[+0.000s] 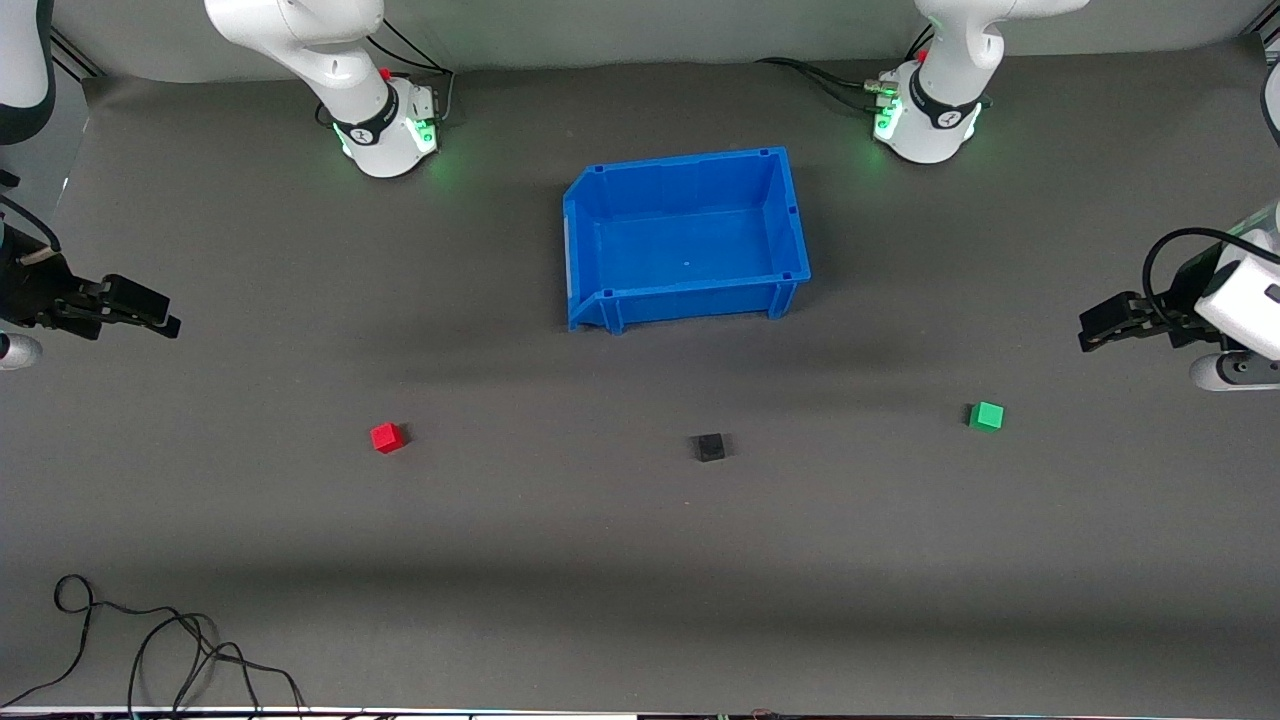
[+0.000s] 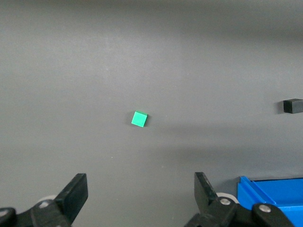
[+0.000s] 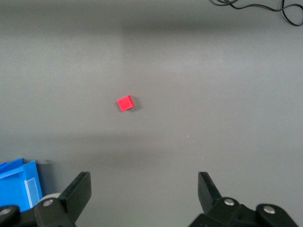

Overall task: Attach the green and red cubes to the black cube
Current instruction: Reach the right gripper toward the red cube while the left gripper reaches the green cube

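Note:
The black cube (image 1: 709, 447) lies on the grey mat, nearer the front camera than the blue bin (image 1: 600, 265). The red cube (image 1: 387, 437) lies toward the right arm's end, the green cube (image 1: 986, 415) toward the left arm's end. My left gripper (image 1: 1090, 333) hangs open and empty at its end of the table; its wrist view shows the green cube (image 2: 139, 119) and the black cube (image 2: 292, 105) apart from its gripper (image 2: 141, 189). My right gripper (image 1: 165, 322) hangs open and empty at the other end; its wrist view shows the red cube (image 3: 125, 103) apart from its gripper (image 3: 144, 189).
The blue bin stands empty in the middle between the arm bases, and a corner of it shows in the left wrist view (image 2: 272, 189) and the right wrist view (image 3: 19, 182). A black cable (image 1: 150, 650) lies at the mat's near corner on the right arm's end.

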